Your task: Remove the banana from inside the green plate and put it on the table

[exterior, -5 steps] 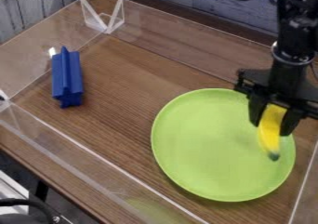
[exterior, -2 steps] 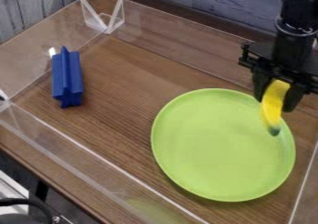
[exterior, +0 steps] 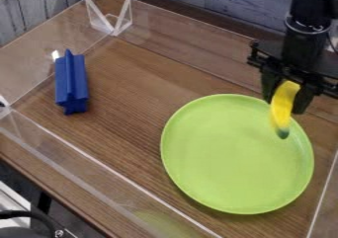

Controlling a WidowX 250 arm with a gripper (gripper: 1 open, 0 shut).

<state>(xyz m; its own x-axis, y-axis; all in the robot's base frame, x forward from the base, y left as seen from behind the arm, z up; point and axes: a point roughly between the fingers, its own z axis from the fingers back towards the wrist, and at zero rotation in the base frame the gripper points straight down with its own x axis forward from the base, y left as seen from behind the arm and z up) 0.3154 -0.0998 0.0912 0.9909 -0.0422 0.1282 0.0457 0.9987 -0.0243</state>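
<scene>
robotic hand [exterior: 288,87] closed on the upper part of a yellow banana [exterior: 283,104], whose darker tip points downward. the banana appears, as far as this small view allows, to hang over the upper right edge of the round lime-green plate [exterior: 235,155]. the plate lies on the dark wood-grain bench [exterior: 126,109]; a blue rectangular block [exterior: 71,83] lies well apart, at the left. no lettering can be read on any item.
</scene>
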